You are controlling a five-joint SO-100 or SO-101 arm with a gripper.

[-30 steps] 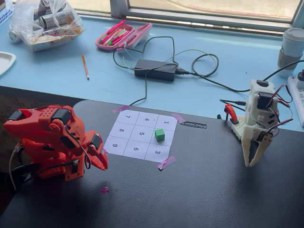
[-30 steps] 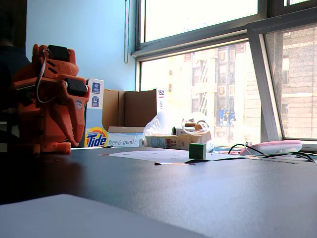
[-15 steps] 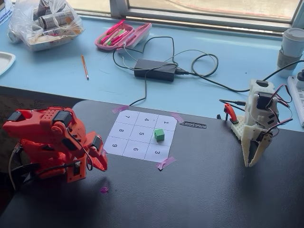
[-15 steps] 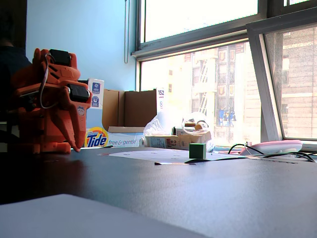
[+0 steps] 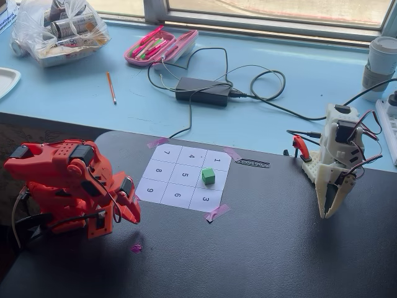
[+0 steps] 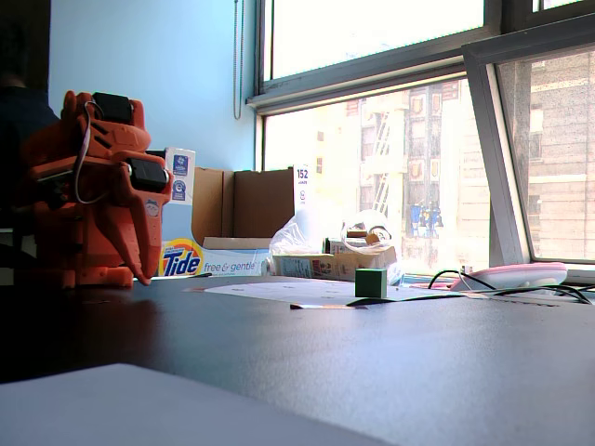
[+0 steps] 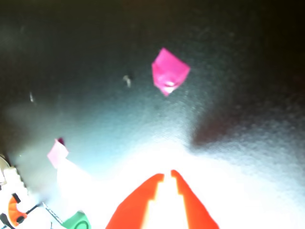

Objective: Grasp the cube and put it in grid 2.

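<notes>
One green cube (image 5: pixel 208 176) on the numbered grid sheet (image 5: pixel 183 177), cell 2, between cells 1 and 3.
Fixed views: orange gripper (image 5: pixel 131 210) left of sheet, off cube. Wrist view: jaws nearly closed, empty.

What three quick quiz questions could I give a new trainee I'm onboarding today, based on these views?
1. True or false: the green cube sits on the numbered paper grid.
2. Which cell holds the cube: A) 5, B) 2, C) 9?
3. Is the orange gripper touching the cube?

Key:
1. True.
2. B, the cell between 1 and 3.
3. No; it rests well apart from it, left of the grid in the fixed view from above, fingers nearly together.
</notes>
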